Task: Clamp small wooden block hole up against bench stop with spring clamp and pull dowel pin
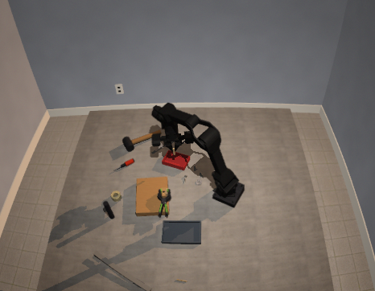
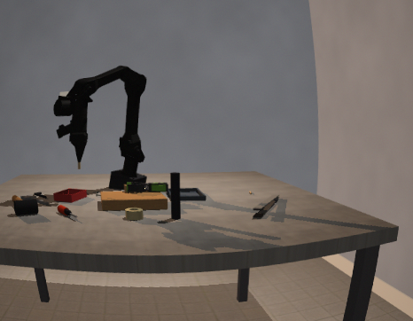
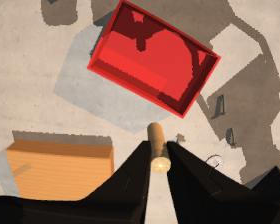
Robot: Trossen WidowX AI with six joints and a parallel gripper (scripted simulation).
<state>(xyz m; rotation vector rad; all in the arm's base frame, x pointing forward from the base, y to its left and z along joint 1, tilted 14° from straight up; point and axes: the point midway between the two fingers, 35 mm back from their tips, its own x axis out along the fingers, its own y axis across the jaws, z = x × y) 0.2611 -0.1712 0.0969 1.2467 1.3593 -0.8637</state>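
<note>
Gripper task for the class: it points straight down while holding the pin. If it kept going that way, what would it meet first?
Most likely the red tray. The gripper, shut on the pin, hangs high above the table, and the top view puts it over the tray. The wrist view shows the tray just ahead, so it could land near the tray's edge.

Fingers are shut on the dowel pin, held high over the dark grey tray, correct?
Not quite. The fingers are shut on the dowel pin and held high, but over the red tray, not the dark grey tray; the wrist view shows it.
</note>
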